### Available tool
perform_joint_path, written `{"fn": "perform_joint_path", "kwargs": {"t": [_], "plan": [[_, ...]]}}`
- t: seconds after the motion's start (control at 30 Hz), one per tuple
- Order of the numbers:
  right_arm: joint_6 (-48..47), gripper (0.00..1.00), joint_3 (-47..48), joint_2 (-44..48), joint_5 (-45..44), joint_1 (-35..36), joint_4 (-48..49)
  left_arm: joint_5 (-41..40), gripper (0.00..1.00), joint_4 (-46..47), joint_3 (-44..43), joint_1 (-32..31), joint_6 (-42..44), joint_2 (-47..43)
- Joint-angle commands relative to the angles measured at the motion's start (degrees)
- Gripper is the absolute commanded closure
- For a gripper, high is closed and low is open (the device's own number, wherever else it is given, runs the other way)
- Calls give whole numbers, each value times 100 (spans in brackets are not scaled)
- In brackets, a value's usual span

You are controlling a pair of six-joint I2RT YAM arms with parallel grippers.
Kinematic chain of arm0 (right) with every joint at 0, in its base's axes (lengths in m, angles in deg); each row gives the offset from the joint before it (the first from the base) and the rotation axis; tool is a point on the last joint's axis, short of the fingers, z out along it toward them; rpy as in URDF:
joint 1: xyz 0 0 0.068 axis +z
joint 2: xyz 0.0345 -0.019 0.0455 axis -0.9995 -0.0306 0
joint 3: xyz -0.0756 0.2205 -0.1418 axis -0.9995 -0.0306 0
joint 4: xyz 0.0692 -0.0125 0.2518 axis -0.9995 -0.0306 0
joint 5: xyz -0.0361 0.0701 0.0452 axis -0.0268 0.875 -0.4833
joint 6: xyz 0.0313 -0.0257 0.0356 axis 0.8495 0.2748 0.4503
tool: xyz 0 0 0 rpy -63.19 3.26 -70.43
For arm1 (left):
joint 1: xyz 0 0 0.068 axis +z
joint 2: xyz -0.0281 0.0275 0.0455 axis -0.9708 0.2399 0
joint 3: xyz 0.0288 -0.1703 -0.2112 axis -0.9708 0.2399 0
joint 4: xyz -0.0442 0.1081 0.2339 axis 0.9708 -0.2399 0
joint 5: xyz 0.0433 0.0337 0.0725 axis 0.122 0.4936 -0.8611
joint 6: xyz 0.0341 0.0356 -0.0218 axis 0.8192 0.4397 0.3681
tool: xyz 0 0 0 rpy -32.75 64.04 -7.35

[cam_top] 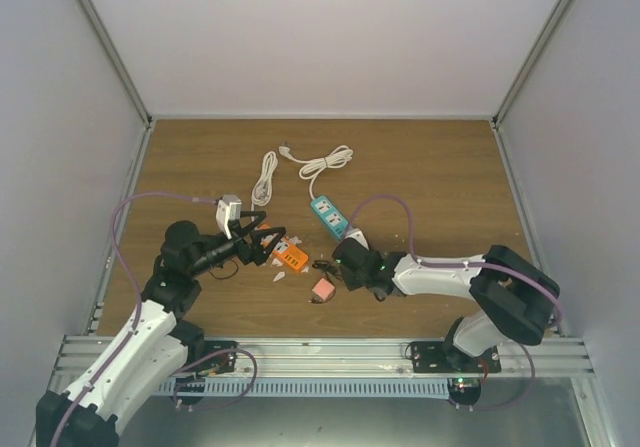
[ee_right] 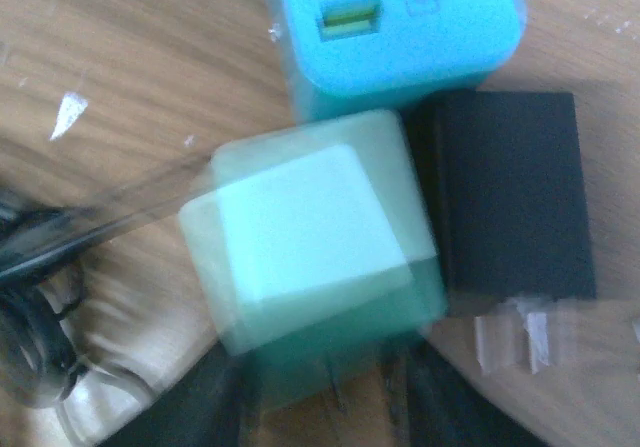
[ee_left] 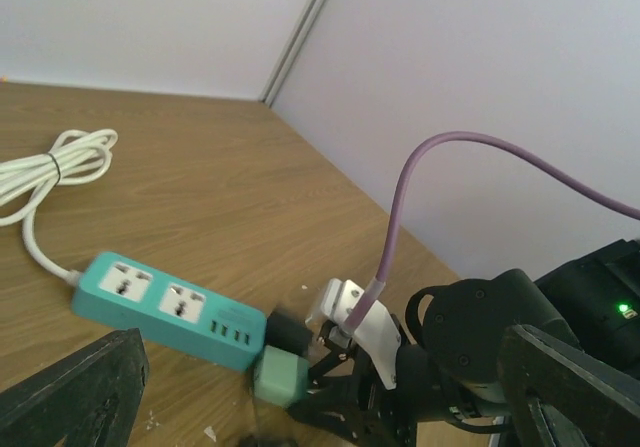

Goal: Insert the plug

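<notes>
The plug [ee_right: 510, 197], a small black box, lies flat on the wood against the end of the teal power strip [ee_right: 400, 27]. In the left wrist view the plug [ee_left: 288, 333] sits just behind a green block [ee_left: 280, 377]. My right gripper [ee_right: 325, 407] has its fingers on either side of the green block [ee_right: 310, 257], which is blurred. The plug lies to the right of those fingers, outside the jaws. My left gripper [cam_top: 262, 239] stands wide open to the left and holds nothing.
An orange block [cam_top: 292, 257] lies by the left gripper and a pink block [cam_top: 322, 289] sits nearer the front. The strip's white cord [cam_top: 325, 162] and a second white cable [cam_top: 265, 175] lie coiled at the back. A thin black cable [ee_right: 30, 337] lies left of the green block.
</notes>
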Motion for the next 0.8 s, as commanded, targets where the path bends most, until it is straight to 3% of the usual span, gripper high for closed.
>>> {"fn": "perform_joint_path", "kwargs": {"t": [0.0, 0.07, 0.23, 0.3, 0.33, 0.4, 0.43, 0.47, 0.77], "plan": [[-89, 82, 98, -183, -158, 44, 12, -130, 1, 21, 110, -29, 43, -134], [-27, 92, 55, -49, -225, 44, -22, -122, 1, 21, 152, -35, 21, -160], [71, 93, -225, 601, -222, 65, -52, -152, 1, -28, 252, -31, -24, -298], [111, 82, -323, 868, -258, 70, -80, -167, 1, -69, 248, -28, -33, -360], [124, 70, -355, 988, -279, 70, -88, -178, 1, -81, 248, -35, -36, -376], [140, 28, -348, 1139, -276, 70, -140, -168, 1, -92, 232, -30, -46, -410], [152, 12, -310, 1167, -302, 70, -199, -168, 1, -99, 231, -35, -52, -417], [166, 4, -264, 1170, -351, 70, -255, -174, 1, -102, 233, -29, -54, -430], [96, 2, 450, 382, -700, 57, -541, -180, 1, -137, 189, -35, -15, -408]]}}
